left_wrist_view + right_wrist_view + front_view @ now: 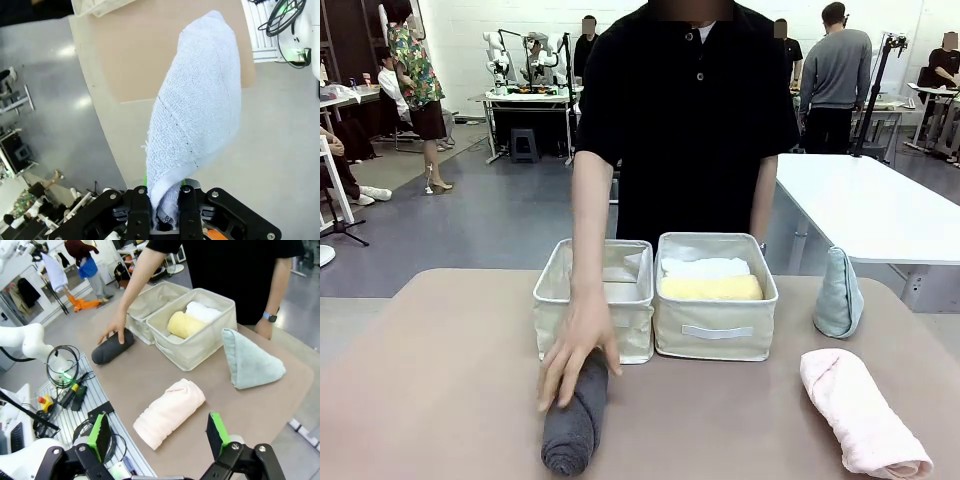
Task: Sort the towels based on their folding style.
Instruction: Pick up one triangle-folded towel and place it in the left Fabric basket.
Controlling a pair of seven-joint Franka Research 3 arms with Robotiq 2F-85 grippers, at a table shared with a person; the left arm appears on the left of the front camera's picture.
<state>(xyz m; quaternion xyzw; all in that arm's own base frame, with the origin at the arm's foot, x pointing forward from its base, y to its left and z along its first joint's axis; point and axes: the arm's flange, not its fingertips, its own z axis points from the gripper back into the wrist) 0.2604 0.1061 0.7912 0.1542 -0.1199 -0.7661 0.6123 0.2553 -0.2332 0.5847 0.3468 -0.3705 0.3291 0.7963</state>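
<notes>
Front view: a person's hand [575, 345] rests on the grey roll [575, 425] by the table's near edge, and the pink roll [860, 410] lies at its near right corner. Left wrist: the left gripper [164, 210] pinches a fluffy blue towel [200, 110] by its hem, over the table's edge. That thin hold could slip. Right wrist: the right gripper [158, 434] gapes wide above the pink roll.

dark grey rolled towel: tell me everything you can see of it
The dark grey rolled terry towel is a soft, plump cylinder lying on the tan tabletop, just in front of the left cream fabric bin. Its near end shows the rolled spiral. The person's hand rests on its far end, fingers spread over the top.
</notes>
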